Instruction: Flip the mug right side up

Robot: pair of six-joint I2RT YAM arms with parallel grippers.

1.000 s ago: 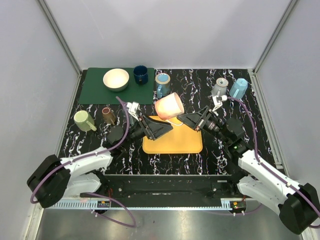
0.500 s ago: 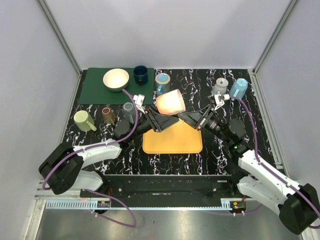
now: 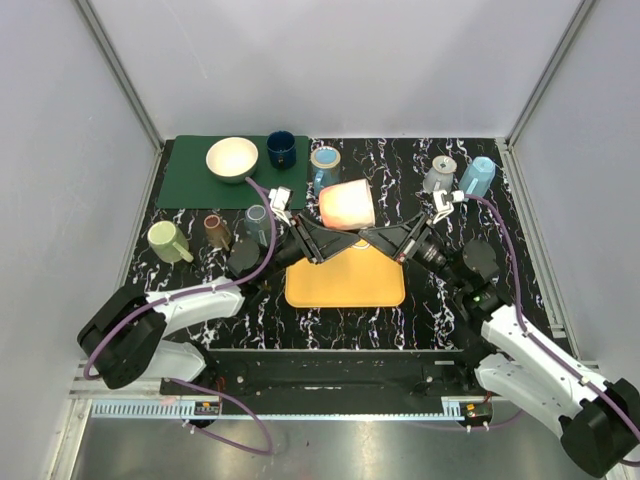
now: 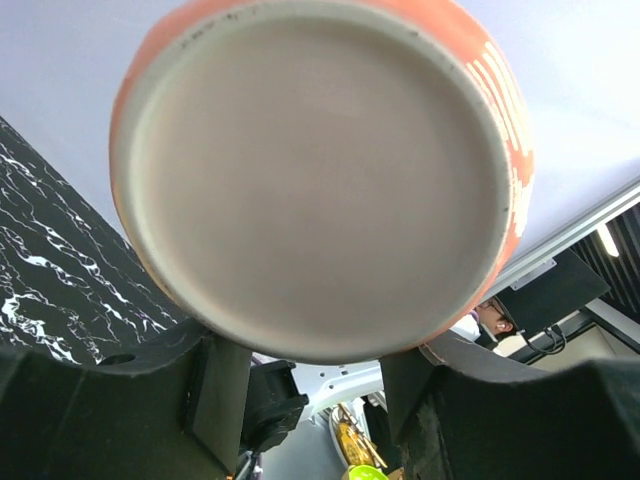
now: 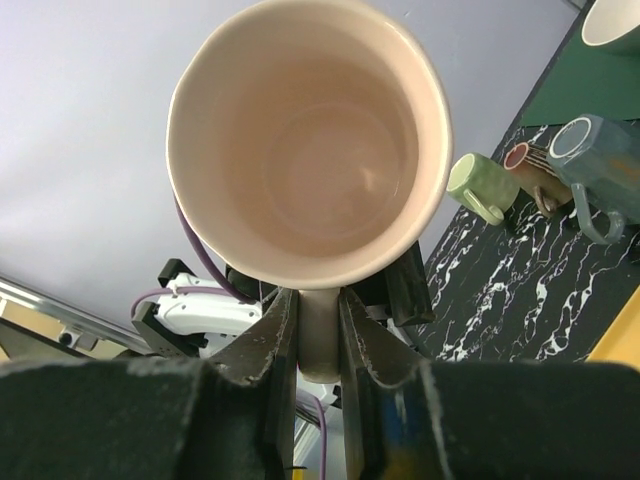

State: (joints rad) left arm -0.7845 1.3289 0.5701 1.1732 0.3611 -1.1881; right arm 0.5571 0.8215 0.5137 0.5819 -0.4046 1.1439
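The orange-pink mug (image 3: 345, 205) hangs in the air above the orange tray (image 3: 345, 288), tilted with its mouth toward the right arm. My right gripper (image 3: 370, 238) is shut on the mug's handle (image 5: 318, 335); the right wrist view looks into the empty mouth (image 5: 310, 140). My left gripper (image 3: 333, 241) is open just below the mug's base, a finger on either side of its lower edge. The left wrist view is filled by the pale base (image 4: 320, 170), with my left gripper (image 4: 315, 395) under it.
A green mat (image 3: 190, 188) at the back left holds a cream bowl (image 3: 232, 158) and a dark blue mug (image 3: 281, 149). A blue mug (image 3: 325, 168) stands behind the held mug. Green (image 3: 168, 241), brown (image 3: 217, 230) and grey-blue (image 3: 256, 222) mugs sit left; grey (image 3: 438, 175) and light blue (image 3: 477, 177) mugs right.
My left gripper has moved up and right from above the tray's back left part to just under the mug's base. The mug has shifted slightly right and back, still held by the right gripper.
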